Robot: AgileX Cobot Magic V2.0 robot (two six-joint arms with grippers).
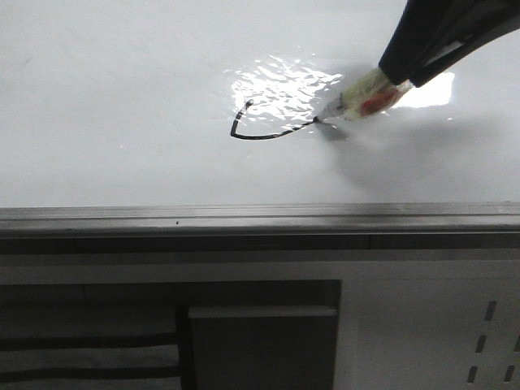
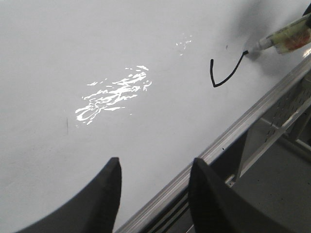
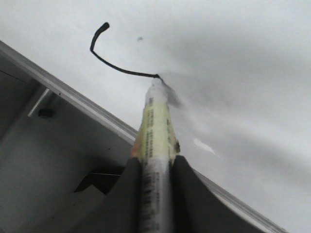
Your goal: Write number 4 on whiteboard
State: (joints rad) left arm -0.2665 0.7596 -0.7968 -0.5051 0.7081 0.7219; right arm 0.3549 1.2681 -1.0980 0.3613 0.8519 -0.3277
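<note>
Right hand [image 3: 154, 177] pinching slim yellowish tape-wrapped marker [image 3: 156, 126] at rear barrel, tip touching large glossy white whiteboard [image 1: 122, 97]. Left hand [image 2: 154, 194] hanging spread, empty. Thin black half-drawn number 4 [image 1: 264, 126] sitting near grey rail. Marker likely light, stiff; board slippery.

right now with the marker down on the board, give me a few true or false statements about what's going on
1. The right gripper is shut on the marker. True.
2. The number 4 is finished. False: only a short downstroke and curved crossbar are drawn.
3. The marker tip touches the whiteboard. True.
4. The left gripper holds an eraser. False: it is open and empty.
</note>
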